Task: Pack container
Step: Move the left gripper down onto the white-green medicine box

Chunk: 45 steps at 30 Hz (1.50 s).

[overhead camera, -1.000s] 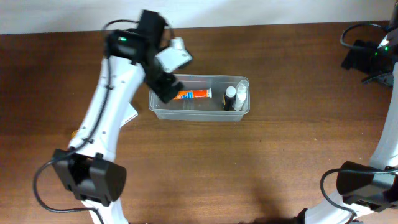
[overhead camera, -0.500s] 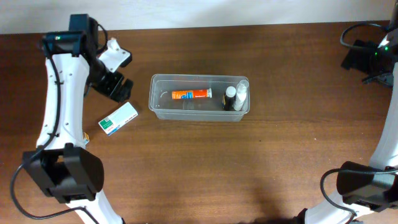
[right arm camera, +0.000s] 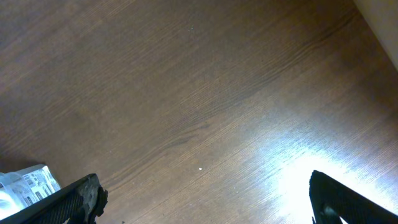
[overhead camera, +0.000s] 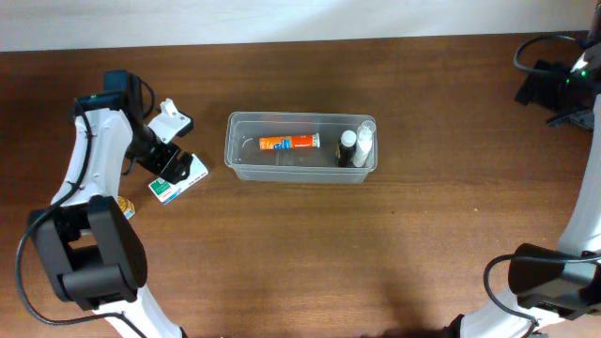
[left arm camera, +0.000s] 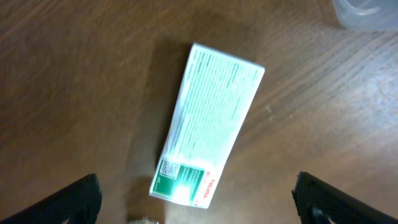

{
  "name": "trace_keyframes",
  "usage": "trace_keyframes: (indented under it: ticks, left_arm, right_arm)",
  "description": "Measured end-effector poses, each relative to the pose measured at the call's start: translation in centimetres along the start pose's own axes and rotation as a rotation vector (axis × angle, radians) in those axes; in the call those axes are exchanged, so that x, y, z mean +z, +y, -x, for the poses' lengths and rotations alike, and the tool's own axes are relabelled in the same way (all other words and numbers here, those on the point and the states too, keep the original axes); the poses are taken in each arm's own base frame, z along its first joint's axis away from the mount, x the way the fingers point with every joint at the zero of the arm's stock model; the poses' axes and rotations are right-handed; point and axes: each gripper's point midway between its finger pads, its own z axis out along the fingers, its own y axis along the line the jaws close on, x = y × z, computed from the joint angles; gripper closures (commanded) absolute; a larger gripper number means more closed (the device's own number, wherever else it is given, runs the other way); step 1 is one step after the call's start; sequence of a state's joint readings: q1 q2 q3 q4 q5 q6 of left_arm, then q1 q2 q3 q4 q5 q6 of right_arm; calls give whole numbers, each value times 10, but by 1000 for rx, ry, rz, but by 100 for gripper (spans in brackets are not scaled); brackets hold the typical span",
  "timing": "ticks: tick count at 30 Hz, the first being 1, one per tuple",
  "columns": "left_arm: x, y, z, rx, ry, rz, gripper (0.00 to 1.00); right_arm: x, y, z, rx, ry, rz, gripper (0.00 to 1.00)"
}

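The clear plastic container [overhead camera: 237, 161] stands mid-table and holds an orange tube [overhead camera: 289, 143] near its middle and two small bottles [overhead camera: 355, 147] at its right end. A white-and-green carton [overhead camera: 182, 184] lies flat on the table to its left and fills the left wrist view [left arm camera: 211, 127]. My left gripper [overhead camera: 175, 163] is open and hovers just above the carton, its fingertips wide on either side [left arm camera: 198, 202]. My right gripper [overhead camera: 556, 86] is open and empty at the far right back corner, over bare wood [right arm camera: 205, 199].
A corner of the container shows at the top right of the left wrist view [left arm camera: 367, 12]. A small crumpled white packet [right arm camera: 28, 183] lies at the lower left of the right wrist view. A yellowish item [overhead camera: 123, 206] lies beside the left arm.
My left arm swung left from over the container's left end, then came down over the carton. The container's contents and the right arm have not moved.
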<state>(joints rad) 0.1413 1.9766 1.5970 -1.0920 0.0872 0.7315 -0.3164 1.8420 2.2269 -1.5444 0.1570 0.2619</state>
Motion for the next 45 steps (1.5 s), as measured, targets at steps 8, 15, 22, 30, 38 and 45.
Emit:
trace_keyframes:
  ticks: [8,15,22,30,38,45]
  left_arm:
    - [31,-5,-6,64,-16,-3,1]
    - [44,-2,-5,82,-38,23,1]
    - [46,0,-4,93,-45,30,6]
    - [46,1,-3,101,-50,36,7]
    - [61,-2,-8,98,-20,7,7]
    - [71,-5,-12,95,2,-16,25]
  right_arm:
    - [0,0,0,0,0,0,2]
    - [0,0,0,1,0,0,2]
    - [0,0,0,0,0,0,2]
    - [0,0,0,0,0,0,1]
    - [0,0,0,0,0,0,2]
    - [0,0,0,0,0,0,2]
